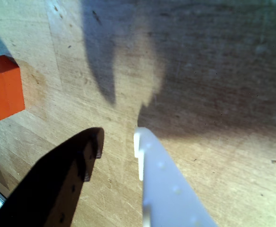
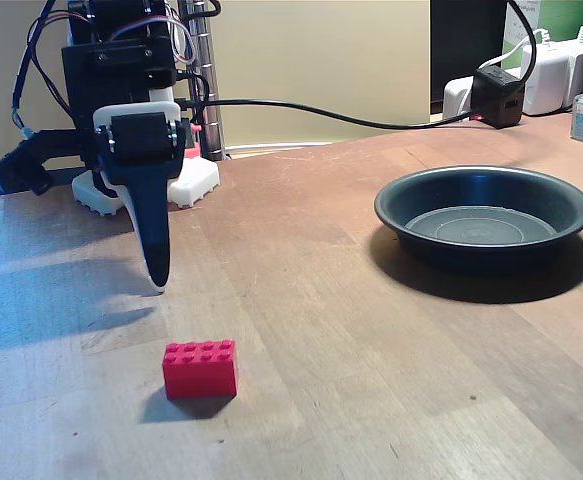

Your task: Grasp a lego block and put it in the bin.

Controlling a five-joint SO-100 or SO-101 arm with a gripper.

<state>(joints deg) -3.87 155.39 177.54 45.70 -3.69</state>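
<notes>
In the fixed view the gripper (image 2: 156, 285) hangs tip-down above the wooden table (image 2: 301, 300), its tips clear of the surface and nothing between them. The lego block (image 2: 200, 368), a bright red brick with two rows of four studs on top, lies flat on the table at about five o'clock from the gripper tip, near it but apart. The bin (image 2: 482, 217), a shallow dark round pan with a flared rim, sits at about two o'clock from the block, well apart from both block and gripper, and nothing is seen inside it.

In the wrist view the gripper (image 1: 119, 142) enters from the bottom edge: a black finger (image 1: 57, 184) on the left and a white finger (image 1: 166, 184) on the right. The jaws stand moderately apart with bare wood between them. The lego block (image 1: 3, 87) shows at the left edge, at about ten o'clock from the fingertips, outside the gap and touching neither finger.

A black cable (image 2: 341, 115) runs across the back of the table behind the arm's white base (image 2: 191, 182).
</notes>
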